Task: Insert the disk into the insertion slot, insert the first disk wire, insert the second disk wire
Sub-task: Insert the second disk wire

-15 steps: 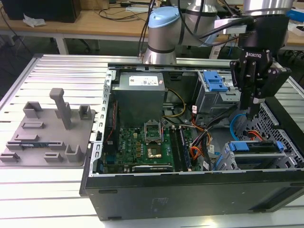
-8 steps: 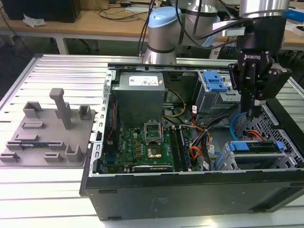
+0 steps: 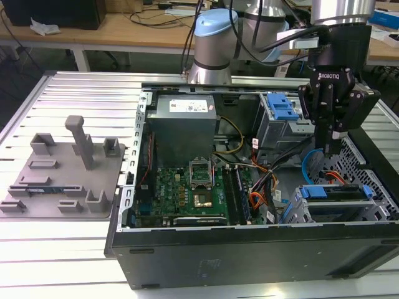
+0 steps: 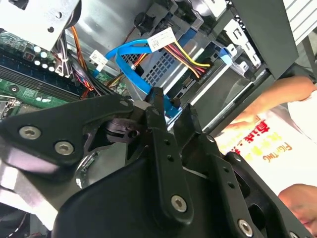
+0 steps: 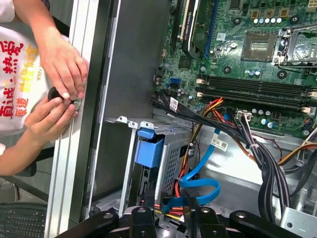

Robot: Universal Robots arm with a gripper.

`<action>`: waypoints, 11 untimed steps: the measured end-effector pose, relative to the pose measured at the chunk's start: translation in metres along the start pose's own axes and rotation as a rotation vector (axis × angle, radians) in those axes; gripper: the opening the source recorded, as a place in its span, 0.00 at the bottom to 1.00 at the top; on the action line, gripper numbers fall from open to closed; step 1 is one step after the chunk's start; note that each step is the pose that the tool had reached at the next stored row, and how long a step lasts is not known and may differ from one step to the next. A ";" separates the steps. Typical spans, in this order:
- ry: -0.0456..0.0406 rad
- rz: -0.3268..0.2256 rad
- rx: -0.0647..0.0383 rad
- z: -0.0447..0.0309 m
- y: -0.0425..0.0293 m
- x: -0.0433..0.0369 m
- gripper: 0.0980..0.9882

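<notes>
My black gripper (image 3: 328, 151) hangs over the right side of the open computer case, just above the insertion slot (image 3: 330, 208), a perforated grey cage. The disk's blue carrier (image 3: 324, 192) sits inside that cage. In the second wrist view the fingertips (image 4: 157, 99) stand part open around the plug end of the second disk wire (image 4: 130, 53), a flat light-blue cable. The same cable loops beside the cage in the first wrist view (image 5: 200, 187). A red, orange and yellow wire bundle (image 4: 190, 58) runs to the cage's back.
A taller grey bay with a blue latch (image 3: 280, 111) stands behind the cage. The motherboard (image 3: 187, 190) and power supply (image 3: 184, 112) fill the case's left. A grey fixture plate (image 3: 62, 180) lies on the table. A person's hands (image 5: 59, 74) rest on the table rail beside the case.
</notes>
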State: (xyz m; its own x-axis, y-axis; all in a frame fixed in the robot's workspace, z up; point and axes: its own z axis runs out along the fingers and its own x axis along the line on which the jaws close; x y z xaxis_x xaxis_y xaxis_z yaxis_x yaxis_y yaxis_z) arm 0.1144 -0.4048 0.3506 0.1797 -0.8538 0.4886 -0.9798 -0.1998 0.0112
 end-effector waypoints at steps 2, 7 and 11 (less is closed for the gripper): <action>0.0110 -0.001 -0.002 -0.0003 -0.0001 -0.0006 0.20; 0.0200 -0.004 -0.003 0.0002 -0.0002 -0.0008 0.13; 0.0198 -0.004 -0.002 0.0003 -0.0001 -0.0009 0.07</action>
State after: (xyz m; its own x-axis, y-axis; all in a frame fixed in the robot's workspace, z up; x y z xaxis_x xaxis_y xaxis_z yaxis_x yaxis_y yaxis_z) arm 0.1144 -0.4041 0.3499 0.1814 -0.8434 0.5058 -0.9793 -0.2016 0.0151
